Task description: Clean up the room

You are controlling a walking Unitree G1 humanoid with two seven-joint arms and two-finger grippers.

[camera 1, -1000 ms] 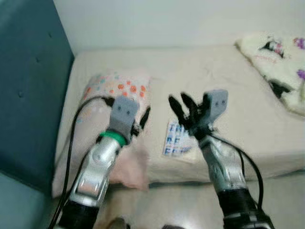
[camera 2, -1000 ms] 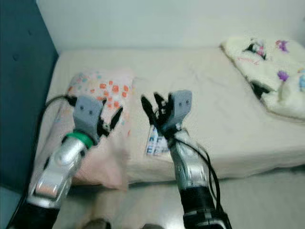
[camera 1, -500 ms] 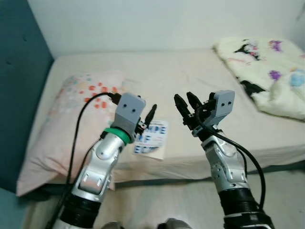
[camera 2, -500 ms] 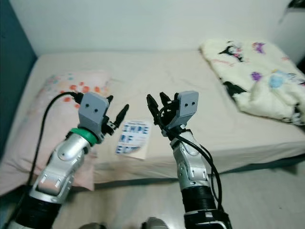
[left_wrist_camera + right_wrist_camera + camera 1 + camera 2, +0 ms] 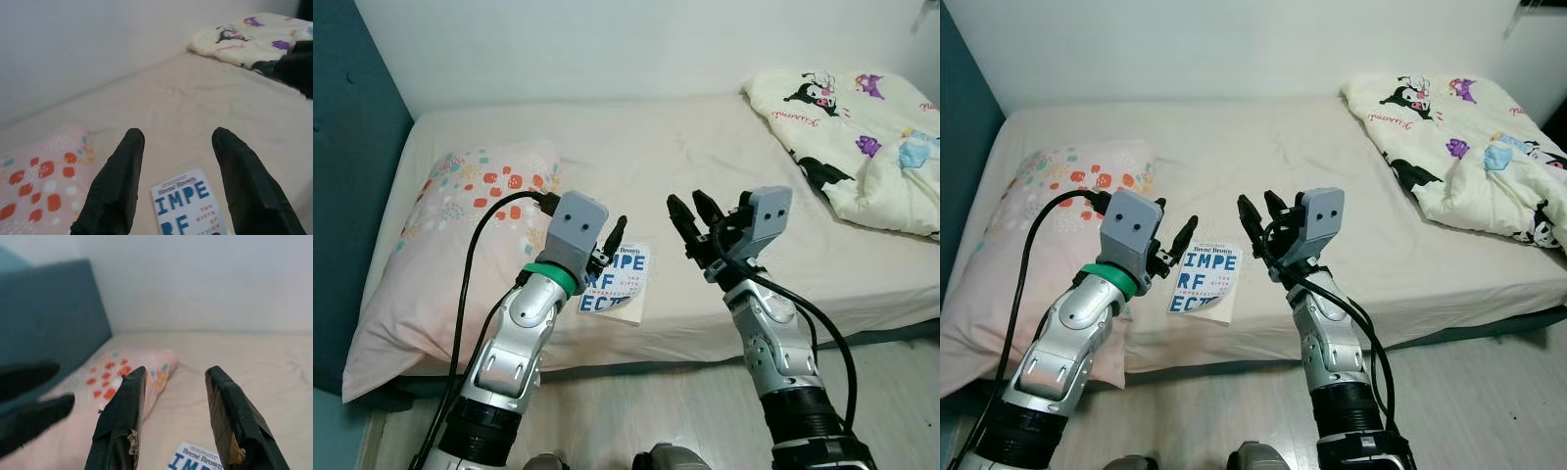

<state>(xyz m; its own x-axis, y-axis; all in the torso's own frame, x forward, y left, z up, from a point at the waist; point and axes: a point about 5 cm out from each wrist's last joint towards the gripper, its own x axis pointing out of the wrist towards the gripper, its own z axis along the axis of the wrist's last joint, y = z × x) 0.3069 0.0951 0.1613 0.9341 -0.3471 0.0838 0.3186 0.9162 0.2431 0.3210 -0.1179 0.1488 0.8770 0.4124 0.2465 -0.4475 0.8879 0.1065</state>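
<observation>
Both pincers hang spread and empty above the beige mattress (image 5: 1332, 147): left gripper (image 5: 1172, 245), right gripper (image 5: 1259, 219). Between them lies the white paperback with blue lettering (image 5: 1206, 284), its far-left corner hidden behind the left gripper.

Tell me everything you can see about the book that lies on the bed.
The book is a thin paperback with a white cover and large blue letters; a smaller author line reads "Brene Brown". It lies flat, closed, cover up, slightly askew, near the front edge of the bed, on the beige sheet. The spotted pillow lies to its left without touching it. The left claw and the right claw are raised before it, both open; neither touches it.
</observation>
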